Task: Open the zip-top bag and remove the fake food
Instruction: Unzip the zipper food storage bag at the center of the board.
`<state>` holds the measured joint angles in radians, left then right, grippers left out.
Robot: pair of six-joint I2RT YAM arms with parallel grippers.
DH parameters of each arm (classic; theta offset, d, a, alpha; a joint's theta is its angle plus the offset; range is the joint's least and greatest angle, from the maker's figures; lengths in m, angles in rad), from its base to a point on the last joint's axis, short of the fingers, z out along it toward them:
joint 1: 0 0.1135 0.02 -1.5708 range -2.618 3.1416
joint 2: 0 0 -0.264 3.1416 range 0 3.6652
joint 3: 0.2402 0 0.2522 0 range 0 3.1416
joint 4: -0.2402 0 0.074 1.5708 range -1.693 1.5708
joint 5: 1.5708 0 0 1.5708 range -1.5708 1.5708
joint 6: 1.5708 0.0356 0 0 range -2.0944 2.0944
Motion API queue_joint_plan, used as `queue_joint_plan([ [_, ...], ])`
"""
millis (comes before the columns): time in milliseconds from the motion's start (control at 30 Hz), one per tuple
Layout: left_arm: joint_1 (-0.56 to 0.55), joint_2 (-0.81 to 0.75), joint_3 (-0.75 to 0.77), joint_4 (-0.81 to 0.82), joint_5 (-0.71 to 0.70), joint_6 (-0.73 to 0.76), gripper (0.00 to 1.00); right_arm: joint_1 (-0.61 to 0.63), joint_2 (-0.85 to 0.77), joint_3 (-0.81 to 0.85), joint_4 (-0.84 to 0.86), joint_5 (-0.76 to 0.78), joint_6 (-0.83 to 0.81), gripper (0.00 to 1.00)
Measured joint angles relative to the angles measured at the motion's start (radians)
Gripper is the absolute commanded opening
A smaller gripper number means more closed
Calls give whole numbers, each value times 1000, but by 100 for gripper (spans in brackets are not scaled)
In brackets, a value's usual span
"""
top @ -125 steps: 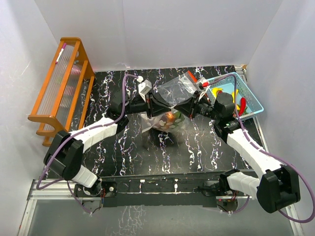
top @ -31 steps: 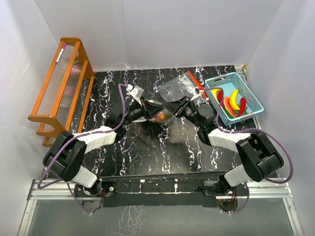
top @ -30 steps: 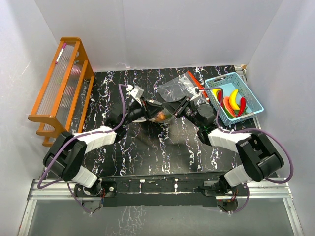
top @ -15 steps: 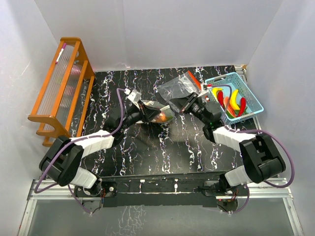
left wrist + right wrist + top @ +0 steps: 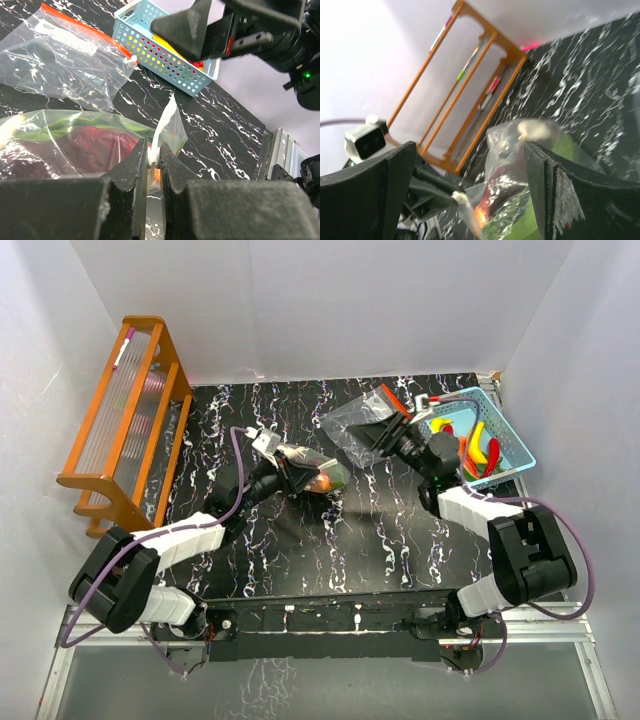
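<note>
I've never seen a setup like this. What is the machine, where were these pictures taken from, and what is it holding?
These are two robot arms bolted to a table. One picture looks down from above; the other two come from a camera on each wrist. The left hand is shut on the edge of a clear bag with toy food inside. The right hand is open and holds nothing. A second clear bag, a blue basket of toy food and a wooden rack are nearby.

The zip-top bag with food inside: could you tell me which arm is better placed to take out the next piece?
Probably the right: the right tool is open, empty and pointed at the filled bag, while the left tool is shut on the bag's edge, holding it.
</note>
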<state>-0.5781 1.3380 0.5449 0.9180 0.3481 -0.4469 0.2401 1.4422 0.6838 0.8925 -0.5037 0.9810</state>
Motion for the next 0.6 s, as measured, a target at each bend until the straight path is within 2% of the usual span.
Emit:
queue_joint_plan([
  [233,0,57,17,30,-1,-18,0,214,105,-13,58,3,-11,90],
  [300,0,65,20,39,-1,-23,0,262,130,-13,64,5,-13,85],
  [333,0,65,20,40,-2,-26,0,279,140,-13,69,6,-14,78],
  [400,0,65,20,45,-2,-26,0,297,153,-13,85,10,-20,50],
  [433,0,65,20,44,-6,-26,0,299,156,-13,92,8,-21,41],
  [567,13,61,29,48,-34,-35,0,288,163,-19,112,34,-28,28],
  [600,13,61,31,46,-45,-33,0,288,163,-20,114,42,-30,21],
])
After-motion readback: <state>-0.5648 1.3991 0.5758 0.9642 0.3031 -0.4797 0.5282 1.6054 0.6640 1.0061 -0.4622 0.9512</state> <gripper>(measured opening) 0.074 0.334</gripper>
